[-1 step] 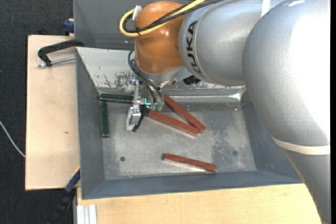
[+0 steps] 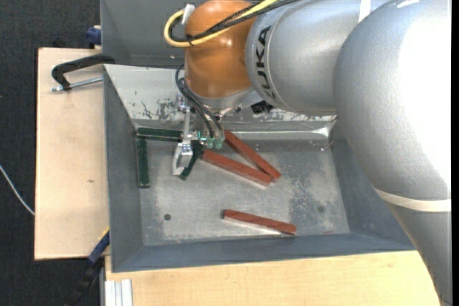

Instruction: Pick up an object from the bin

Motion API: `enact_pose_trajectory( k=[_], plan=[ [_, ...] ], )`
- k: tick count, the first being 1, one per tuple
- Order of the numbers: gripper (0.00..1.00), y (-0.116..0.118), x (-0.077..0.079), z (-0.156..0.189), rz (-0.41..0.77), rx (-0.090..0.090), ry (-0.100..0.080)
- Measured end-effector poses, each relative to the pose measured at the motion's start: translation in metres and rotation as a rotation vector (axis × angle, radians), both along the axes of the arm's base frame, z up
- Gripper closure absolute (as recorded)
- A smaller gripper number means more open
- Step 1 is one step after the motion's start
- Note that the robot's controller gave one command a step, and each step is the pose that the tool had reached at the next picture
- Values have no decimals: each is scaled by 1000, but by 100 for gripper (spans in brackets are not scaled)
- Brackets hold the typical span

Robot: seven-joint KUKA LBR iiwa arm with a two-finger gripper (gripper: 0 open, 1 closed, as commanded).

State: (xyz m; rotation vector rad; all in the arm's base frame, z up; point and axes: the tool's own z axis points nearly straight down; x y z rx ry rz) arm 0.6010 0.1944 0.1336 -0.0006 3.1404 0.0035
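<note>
Camera view: end effector (image 2: 185, 160) between green bar (image 2: 143, 163) and red sticks (image 2: 240, 167), opening indiscernible.

In the bin (image 2: 122, 190), an L-bar (image 2: 143, 163) lies left of the gripper (image 2: 185, 163), two sticks (image 2: 240, 163) just right, another stick (image 2: 258, 221) front-right.

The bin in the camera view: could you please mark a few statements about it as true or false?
1. A single red-brown stick lies alone near the bin's lower wall. True.
2. The dark green L-shaped piece lies on the bin's right side. False: it lies on the left side.
3. The gripper is over the single stick. False: it is farther up, between the green piece and a pair of sticks.
4. Two red-brown sticks meet in a V near the bin's middle. True.
</note>
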Motion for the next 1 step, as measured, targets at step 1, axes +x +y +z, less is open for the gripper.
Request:
enact_pose_trajectory(
  k=[1],
  plan=[
    [0,-38,-14,-39,80,0,-3]
  ],
)
